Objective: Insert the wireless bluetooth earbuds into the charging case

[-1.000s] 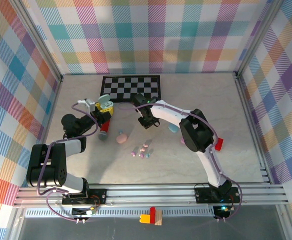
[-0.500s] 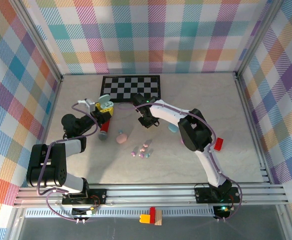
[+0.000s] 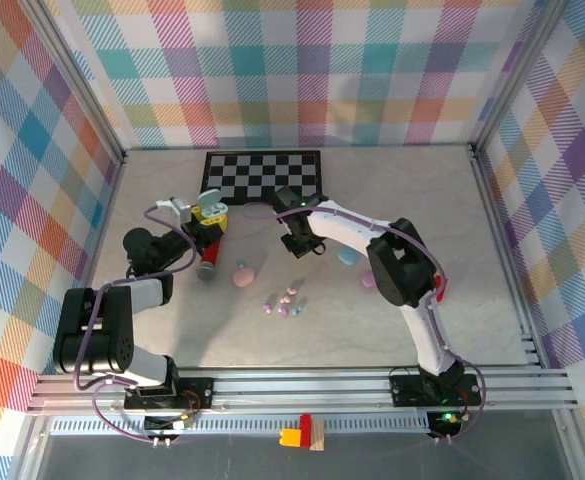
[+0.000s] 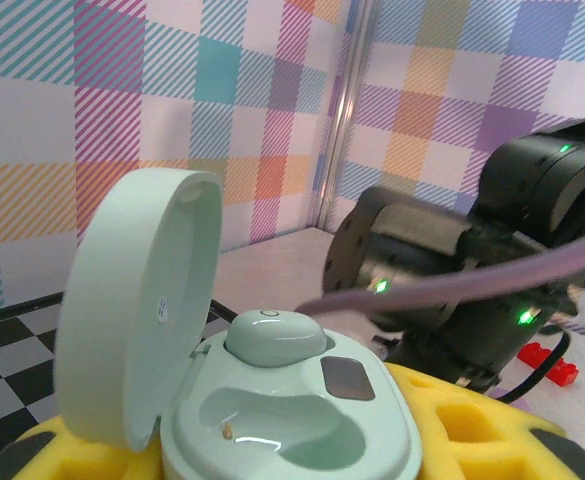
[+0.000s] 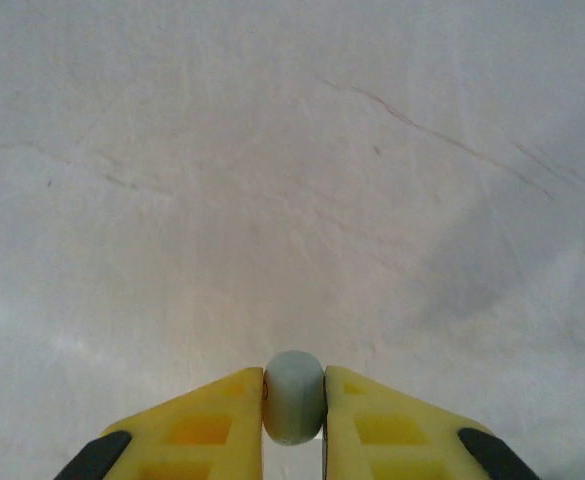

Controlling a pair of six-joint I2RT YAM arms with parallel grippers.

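Pinched between the yellow fingers [image 5: 212, 415] of the right gripper [image 5: 294, 374]: one pale earbud [image 5: 294, 400], squeezed from both sides in a narrow grip. Shows end-on as a small rounded nub poking just past the fingertips, above the bare table [image 5: 292, 180]; direction of the long axis impossible to tell. Seen from above, hangs low over the far middle of the table, just on the near side of the checkerboard mat [image 3: 264, 175].

Gripped in the left gripper [image 3: 210, 217], by the mat's near left corner: the charging case [image 4: 367, 425], clamped tight with yellow pads [image 4: 472, 425] against its base. Sits level, wells facing up, lid [image 4: 132, 310] hinged open and standing near upright. Hinge side toward the left of the left wrist view, mouth toward the right. Holds a seated earbud [image 4: 275, 338] in the farther well; nearer well [image 4: 262, 415] glossy and hollow.

Well apart from the pinched earbud, with bare surface between the two grippers along the mat's near edge. Nearer the table's middle: a cluster of loose earbuds [image 3: 287, 300], a pink case [image 3: 244, 275] to its left, a blue case [image 3: 348, 256] just right of the right gripper, a lilac case [image 3: 369, 281] beside the right arm. Toward the right edge, a red block [image 3: 439, 288], partly hidden behind that arm. Closed in along the left, far and right edges by plaid walls [image 3: 322, 70].
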